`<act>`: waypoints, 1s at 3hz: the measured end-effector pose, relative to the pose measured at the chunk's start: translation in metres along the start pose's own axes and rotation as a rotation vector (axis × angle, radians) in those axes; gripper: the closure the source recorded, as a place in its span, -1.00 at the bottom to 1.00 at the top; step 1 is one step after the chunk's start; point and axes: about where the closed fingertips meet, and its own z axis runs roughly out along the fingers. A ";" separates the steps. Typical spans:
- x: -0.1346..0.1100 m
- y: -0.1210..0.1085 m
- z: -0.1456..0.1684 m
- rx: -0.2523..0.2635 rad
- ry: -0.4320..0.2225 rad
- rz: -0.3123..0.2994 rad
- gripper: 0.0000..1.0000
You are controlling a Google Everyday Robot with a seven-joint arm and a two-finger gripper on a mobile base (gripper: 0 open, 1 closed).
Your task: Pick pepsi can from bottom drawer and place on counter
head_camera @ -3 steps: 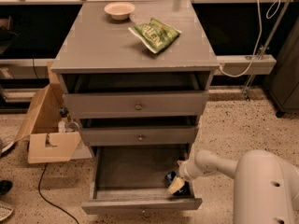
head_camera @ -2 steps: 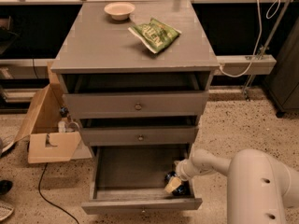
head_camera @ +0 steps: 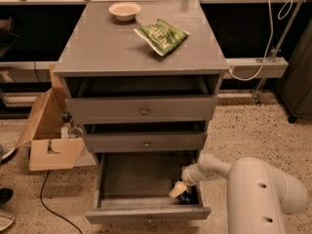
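The white arm (head_camera: 263, 189) reaches in from the lower right. Its gripper (head_camera: 178, 190) is down inside the pulled-out bottom drawer (head_camera: 146, 213), at the front right corner. The dark blue pepsi can (head_camera: 185, 197) lies right against it, no label readable. I cannot tell whether the gripper is clamped on the can.

The two upper drawers (head_camera: 144, 109) stand slightly ajar. To the left an open cardboard box (head_camera: 51, 152) sits on the speckled floor (head_camera: 253, 130).

On the grey tabletop (head_camera: 107, 43) lie a green chip bag (head_camera: 162, 35), its print unreadable, and farther back a pale bowl (head_camera: 125, 10).
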 end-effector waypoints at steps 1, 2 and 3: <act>0.005 -0.010 0.013 0.029 0.017 0.032 -1.00; 0.011 -0.020 0.024 0.059 0.028 0.049 -1.00; 0.023 -0.028 0.036 0.075 0.043 0.065 -1.00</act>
